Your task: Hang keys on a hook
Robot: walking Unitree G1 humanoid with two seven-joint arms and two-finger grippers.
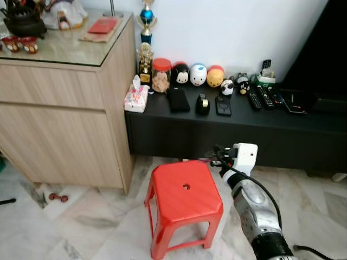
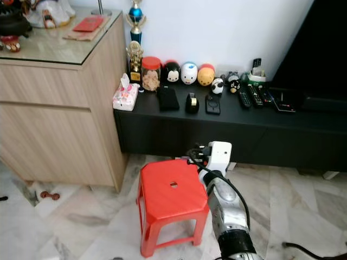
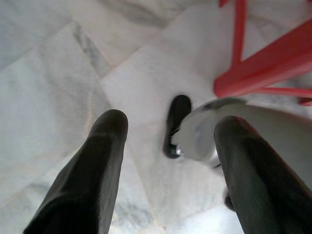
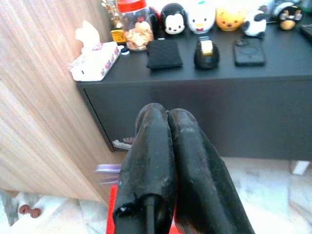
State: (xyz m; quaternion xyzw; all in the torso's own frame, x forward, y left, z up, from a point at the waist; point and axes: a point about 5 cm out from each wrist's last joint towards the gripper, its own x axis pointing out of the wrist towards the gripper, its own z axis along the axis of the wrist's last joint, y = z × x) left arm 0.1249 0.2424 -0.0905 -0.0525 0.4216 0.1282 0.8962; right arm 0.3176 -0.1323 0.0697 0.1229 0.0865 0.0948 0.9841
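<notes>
Right claw [image 4: 163,146] reaches out above the red stool's [image 1: 184,197] far edge, fingers pressed tight together; whether they pinch anything I cannot tell. Left claw [image 3: 168,151] hangs spread wide over the marble floor [image 3: 58,87]. At twelve o'clock, a black table [image 1: 227,122] carries toys and remotes.

Head stereo pair: high, looking forward and down, both sharing the red stool [image 1: 184,200], black cabinet [image 1: 238,127] and wooden cupboard [image 1: 65,124] | Left wrist: close above the marble floor [image 3: 53,73], facing down past a stool leg | Right wrist: low, facing the black cabinet front, near it.
</notes>
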